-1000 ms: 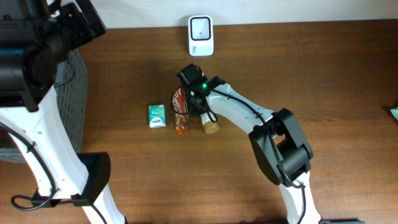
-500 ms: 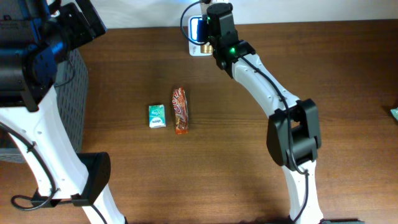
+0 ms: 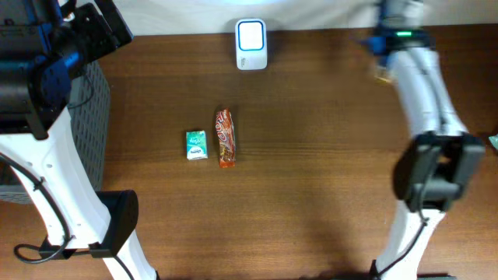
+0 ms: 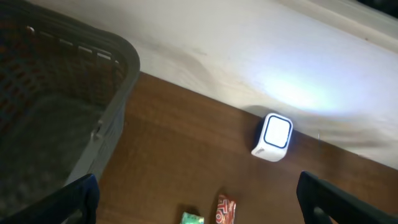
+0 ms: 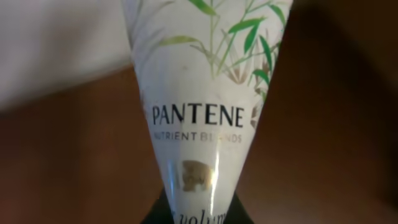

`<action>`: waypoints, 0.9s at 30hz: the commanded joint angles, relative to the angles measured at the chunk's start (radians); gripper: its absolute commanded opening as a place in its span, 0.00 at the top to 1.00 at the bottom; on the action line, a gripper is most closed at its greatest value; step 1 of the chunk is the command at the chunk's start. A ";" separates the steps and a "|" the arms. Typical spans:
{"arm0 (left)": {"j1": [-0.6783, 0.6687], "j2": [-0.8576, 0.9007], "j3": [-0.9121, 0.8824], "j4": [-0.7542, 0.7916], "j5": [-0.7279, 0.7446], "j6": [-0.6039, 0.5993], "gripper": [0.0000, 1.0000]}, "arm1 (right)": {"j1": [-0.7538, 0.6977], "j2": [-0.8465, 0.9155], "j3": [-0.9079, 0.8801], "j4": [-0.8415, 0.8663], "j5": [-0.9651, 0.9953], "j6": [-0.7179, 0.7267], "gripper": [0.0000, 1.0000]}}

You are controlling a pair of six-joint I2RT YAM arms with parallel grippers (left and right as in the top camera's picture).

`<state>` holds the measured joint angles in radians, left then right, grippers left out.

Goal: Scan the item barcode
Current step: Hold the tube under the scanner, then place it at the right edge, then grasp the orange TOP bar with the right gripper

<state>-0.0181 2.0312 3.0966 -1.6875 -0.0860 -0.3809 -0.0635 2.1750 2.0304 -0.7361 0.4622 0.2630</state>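
Observation:
A white Pantene tube (image 5: 199,106) printed with green leaves fills the right wrist view, and my right gripper (image 5: 196,213) is shut on its lower end. Overhead, that gripper (image 3: 387,40) is a blur at the table's far right, well to the right of the scanner. The white barcode scanner (image 3: 251,44) stands at the far edge with its window lit, and it also shows as the scanner (image 4: 273,135) in the left wrist view. My left gripper (image 4: 199,200) hangs high at the left, open and holding nothing.
A green pack (image 3: 196,145) and a red candy bar (image 3: 225,138) lie side by side mid-table. A grey mesh basket (image 4: 115,93) stands on the table's left side. A pale wall runs behind the scanner.
The right gripper lifted the tube from beside the candy bar, held it at the scanner, then swung right along the far edge. The left arm stayed still.

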 commanded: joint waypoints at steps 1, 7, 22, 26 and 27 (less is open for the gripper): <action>0.002 -0.003 0.000 0.000 -0.001 0.016 0.01 | -0.238 0.025 -0.024 -0.120 0.063 0.100 0.96; 0.002 -0.003 0.000 0.000 -0.001 0.016 0.01 | -0.485 0.100 -0.038 -0.124 -0.214 0.112 0.87; 0.002 -0.003 0.000 0.000 0.000 0.016 0.01 | -0.278 -0.171 0.130 -0.278 -1.246 -0.053 0.06; 0.002 -0.003 0.000 0.000 -0.001 0.016 0.01 | 0.011 -0.146 0.035 -0.334 -1.126 -0.153 0.10; 0.002 -0.003 0.000 0.000 -0.001 0.016 0.01 | 0.077 -0.134 0.011 -0.334 -1.066 -0.145 0.13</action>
<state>-0.0181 2.0312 3.0966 -1.6875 -0.0860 -0.3809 -0.1268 2.0037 2.1044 -1.0622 -0.6540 0.1719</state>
